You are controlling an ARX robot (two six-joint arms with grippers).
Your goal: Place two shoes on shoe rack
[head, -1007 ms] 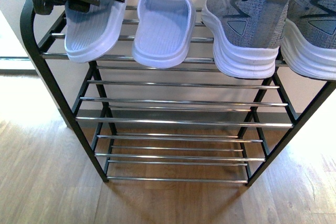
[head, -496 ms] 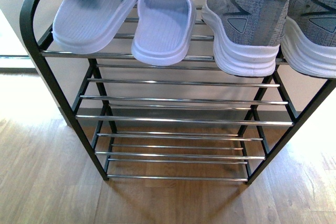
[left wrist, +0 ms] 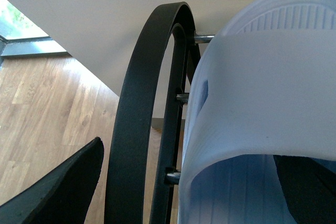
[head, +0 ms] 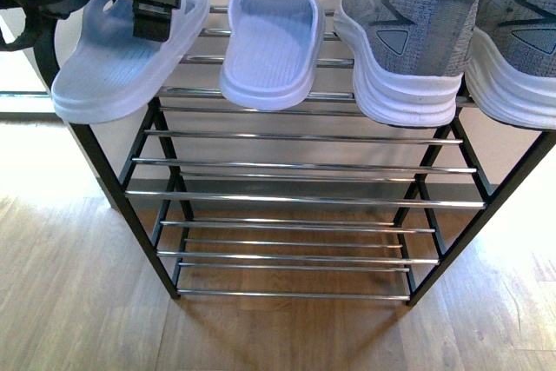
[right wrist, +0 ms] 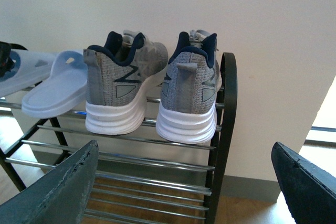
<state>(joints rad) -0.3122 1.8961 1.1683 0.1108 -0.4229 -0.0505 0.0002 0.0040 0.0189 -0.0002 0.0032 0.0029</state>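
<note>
**Both sneakers seated on the top shelf; a slipper released at the rack's left end**

The two grey knit sneakers (head: 408,32) (head: 521,41) are seen side by side on the top tier of the shoe rack (head: 304,202), at about 1 to 2 o'clock in the front view, their white soles resting on the chrome rods. In the right wrist view they stand upright, heels outward, beside the rack's curved end post. The right gripper (right wrist: 184,192) is held wide open and empty, well apart from the sneakers.

At about 10 o'clock, a pale blue slipper (head: 122,54) has been released by the left gripper (head: 143,2), open at its strap; the slipper is tilted and overhangs the shelf's left front corner. A second pale blue slipper (head: 269,36) lies flat on the rods at 12 o'clock, between the released slipper and the sneakers.
</note>
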